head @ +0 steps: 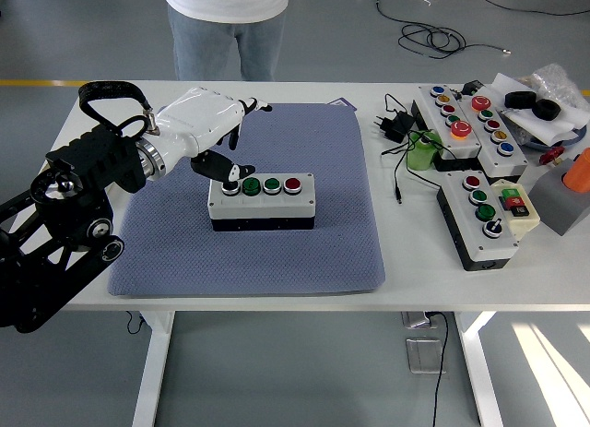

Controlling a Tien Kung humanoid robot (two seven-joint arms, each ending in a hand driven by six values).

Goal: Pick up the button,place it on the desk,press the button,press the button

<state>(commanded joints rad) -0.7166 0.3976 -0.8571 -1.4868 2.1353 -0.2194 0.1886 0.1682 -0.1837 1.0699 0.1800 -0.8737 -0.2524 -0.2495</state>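
Note:
A grey button box [262, 204] with a black base lies on the blue mat [304, 247]. Its top carries a row of buttons: one at the left end, two green [252, 184], one red [293, 183]. My left hand [241, 139], white with black fingers, hovers over the box's left end and holds nothing. Its index finger is stretched out and the others are curled in, and the black thumb [232, 172] points to the right, well above the box. The thumb does not touch the leftmost button. The right hand is out of view.
Two larger button boxes [466, 123] [479, 219], a black plug with cables [396, 124] and a green object [424, 152] crowd the table's right side. A plate [46, 173] is hidden behind my left arm. A person [226, 21] stands at the far edge.

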